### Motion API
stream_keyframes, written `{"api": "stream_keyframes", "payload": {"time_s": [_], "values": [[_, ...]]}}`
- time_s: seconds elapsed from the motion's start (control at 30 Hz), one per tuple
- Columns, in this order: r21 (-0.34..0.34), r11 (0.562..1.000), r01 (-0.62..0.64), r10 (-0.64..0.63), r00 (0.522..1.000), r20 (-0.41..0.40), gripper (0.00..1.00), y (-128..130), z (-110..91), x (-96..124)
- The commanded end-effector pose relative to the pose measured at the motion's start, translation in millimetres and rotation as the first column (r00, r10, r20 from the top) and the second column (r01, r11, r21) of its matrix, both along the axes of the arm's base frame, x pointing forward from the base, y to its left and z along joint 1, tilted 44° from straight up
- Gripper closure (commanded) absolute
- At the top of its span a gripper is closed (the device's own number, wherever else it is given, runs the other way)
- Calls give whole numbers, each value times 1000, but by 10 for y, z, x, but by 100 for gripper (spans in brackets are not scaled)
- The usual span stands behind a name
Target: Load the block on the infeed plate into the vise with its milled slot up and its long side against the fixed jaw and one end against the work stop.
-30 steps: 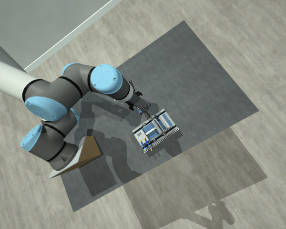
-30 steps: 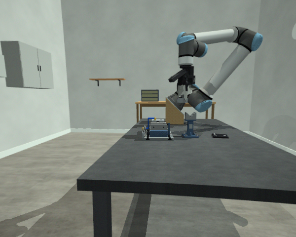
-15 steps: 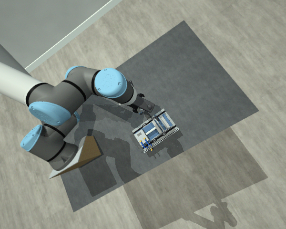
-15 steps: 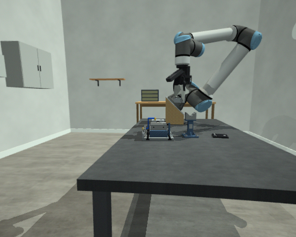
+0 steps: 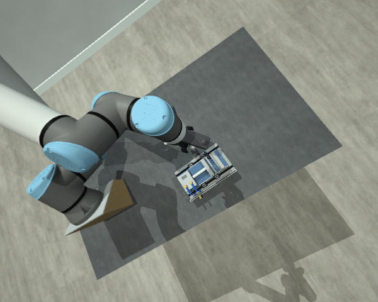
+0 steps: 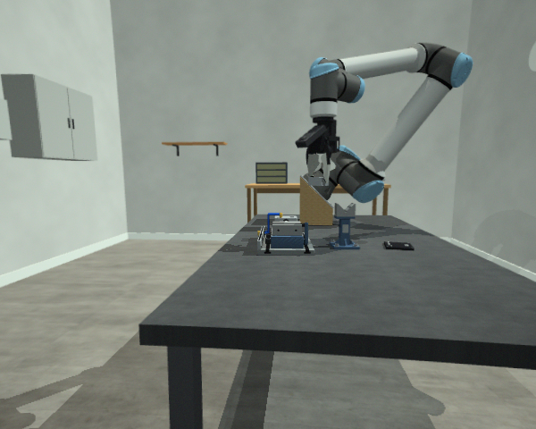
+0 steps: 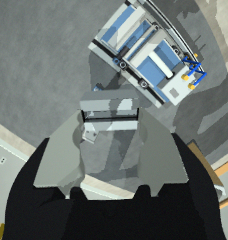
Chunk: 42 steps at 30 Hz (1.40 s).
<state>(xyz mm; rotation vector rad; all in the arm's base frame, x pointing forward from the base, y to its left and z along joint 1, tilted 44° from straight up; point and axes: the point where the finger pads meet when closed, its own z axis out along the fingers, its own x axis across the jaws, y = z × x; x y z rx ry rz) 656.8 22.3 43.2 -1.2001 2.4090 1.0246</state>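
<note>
"Above the tabletop (image 5: 247,97) (image 6: 351,286) (image 7: 39,55), where was the part (image 6: 317,180) (image 7: 109,105)?"

"Up in the claw (image 5: 193,148) (image 6: 320,171) (image 7: 110,108), gripped between its fingers, just beside the vise (image 5: 186,178) (image 6: 288,228) (image 7: 176,91) from overhead."

"So which step was it?"

"Carrying, I judged, with loading undone. The slot seemed to face up."

"And next?"

"It needed moving over the open vise, squaring to the fixed jaw, then lowering level."
</note>
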Motion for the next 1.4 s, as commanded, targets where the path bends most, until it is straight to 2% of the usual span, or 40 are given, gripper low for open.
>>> {"api": "stream_keyframes", "payload": {"time_s": [0.0, 0.57, 1.37], "values": [[4, 999, -40, 40, 998, 40, 100, -63, -53, 42], [5, 987, -160, 158, 975, 156, 100, -234, -231, 139], [-17, 947, -319, 309, 899, 310, 100, -463, -484, 248]]}}
